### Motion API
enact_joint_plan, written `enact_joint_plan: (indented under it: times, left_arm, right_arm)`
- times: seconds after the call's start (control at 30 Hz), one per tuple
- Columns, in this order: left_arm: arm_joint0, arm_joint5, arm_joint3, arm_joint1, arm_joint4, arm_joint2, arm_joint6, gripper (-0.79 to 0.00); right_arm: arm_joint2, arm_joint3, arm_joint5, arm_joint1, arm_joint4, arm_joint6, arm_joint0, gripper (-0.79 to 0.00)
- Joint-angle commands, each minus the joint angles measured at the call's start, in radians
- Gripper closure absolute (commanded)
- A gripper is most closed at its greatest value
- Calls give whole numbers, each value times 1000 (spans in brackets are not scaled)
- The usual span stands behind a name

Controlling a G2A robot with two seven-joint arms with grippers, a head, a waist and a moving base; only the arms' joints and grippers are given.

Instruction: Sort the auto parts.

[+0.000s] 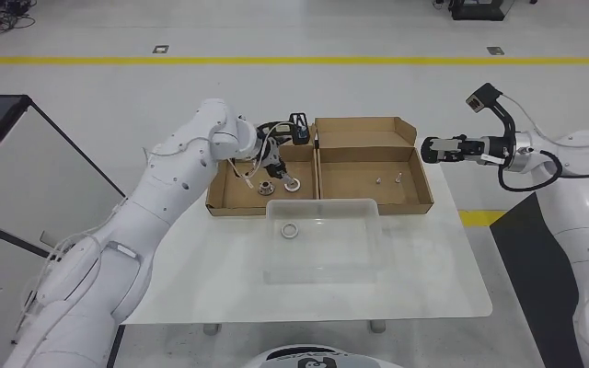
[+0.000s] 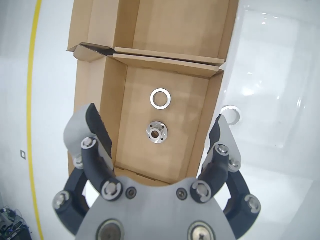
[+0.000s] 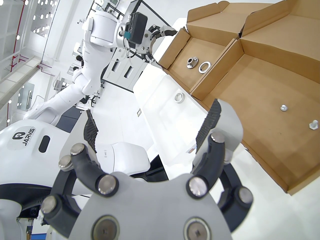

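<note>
**Left gripper open and empty over the left box; one ring waits in the tray**

The left gripper hangs above the left cardboard box, left of centre in the top view, with its jaws spread wide and nothing between them. The right gripper is also spread and empty. It sits at the right of the top view, beyond the outer end of the right cardboard box.

The two boxes stand side by side, touching, at the upper middle of the table. The clear tray lies just below them in the frame.

- **Left box:** a flat ring and a flanged hub lie near each other on the floor without touching.
- **Right box:** two small bolts lie close together toward its middle.
- **Tray:** one thicker ring lies near its upper left corner.

The sorting looks nearly done, with round parts on the left, fasteners on the right and one piece still unsorted. The next move would probably be for the left arm to swing down-frame over the tray wall. It would then have to descend squarely on the thicker ring and close across its outer edge. That ring lies close to the tray's wall, so one finger has little room on that side.
</note>
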Motion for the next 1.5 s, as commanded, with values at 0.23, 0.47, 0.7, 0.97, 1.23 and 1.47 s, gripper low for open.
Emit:
enact_joint_plan:
  times: [0.23, 0.47, 0.7, 0.97, 1.23, 1.47]
  left_arm:
    - [86, 106, -338, 97, -34, 33, -119, -631]
    - [47, 154, -462, 163, -132, 132, -168, 0]
    - [-31, 172, -494, 205, -250, 300, -186, 0]
    - [-103, 181, -431, 199, -311, 445, -195, 0]
    - [-91, 191, -429, 199, -286, 451, -193, 0]
    - [-58, 219, -394, 156, -225, 498, -162, 0]
  right_arm:
    - [0, 0, 0, 0, 0, 0, 0, -785]
    - [0, 0, 0, 0, 0, 0, 0, -785]
    - [0, 0, 0, 0, 0, 0, 0, -785]
    - [0, 0, 0, 0, 0, 0, 0, -785]
    - [0, 0, 0, 0, 0, 0, 0, -785]
    - [0, 0, 0, 0, 0, 0, 0, -785]
